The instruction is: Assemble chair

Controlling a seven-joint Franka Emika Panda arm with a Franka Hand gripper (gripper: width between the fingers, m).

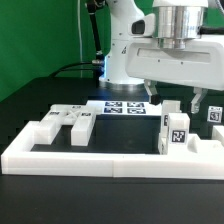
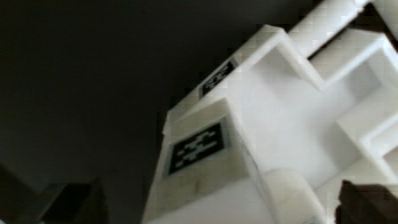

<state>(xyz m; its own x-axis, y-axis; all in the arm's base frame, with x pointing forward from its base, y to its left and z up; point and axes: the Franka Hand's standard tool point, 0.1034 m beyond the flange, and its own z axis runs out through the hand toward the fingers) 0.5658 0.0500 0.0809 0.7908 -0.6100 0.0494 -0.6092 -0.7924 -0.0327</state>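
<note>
The chair is in loose matte white parts. One tagged block stands upright just behind the front rail, right of centre. My gripper hangs right above it, jaws wide apart and holding nothing. In the wrist view the same block shows its tag, and my gripper has it between the two dark fingertips, with a gap on at least one side. More chair parts lie in the exterior view's left. Another tagged part sits at the far right.
A long low white border rail runs along the front and up both sides. The marker board lies flat behind the parts, near the robot base. In the wrist view, other white parts lie close beside the block.
</note>
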